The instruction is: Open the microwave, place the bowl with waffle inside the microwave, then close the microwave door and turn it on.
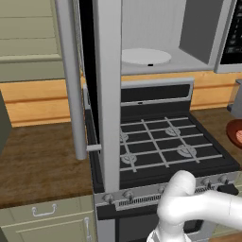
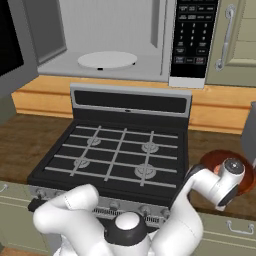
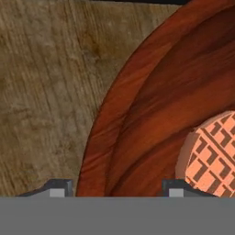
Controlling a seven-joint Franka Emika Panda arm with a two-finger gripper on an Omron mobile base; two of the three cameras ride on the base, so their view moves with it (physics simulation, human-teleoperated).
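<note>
The microwave (image 2: 115, 35) hangs above the stove with its grey interior and white turntable (image 2: 106, 60) showing. The microwave door (image 1: 106, 94) is swung wide open to the left, its long bar handle (image 1: 71, 80) towards me. The reddish-brown bowl (image 3: 105, 137) sits on the wooden counter right of the stove and holds a waffle (image 3: 213, 156). My gripper (image 3: 114, 190) is low over the bowl's near rim, one fingertip outside the rim and one inside. The fingers stand apart, open, with the rim between them. In the right base view the arm's wrist covers part of the bowl (image 2: 215, 160).
A black gas stove (image 2: 115, 150) with grey grates fills the middle below the microwave. The black button panel (image 2: 192, 40) is at the microwave's right. Beige cabinets (image 2: 235, 40) flank it. A grey object (image 2: 249, 135) stands behind the bowl. Wooden counter (image 1: 42, 160) lies left of the stove.
</note>
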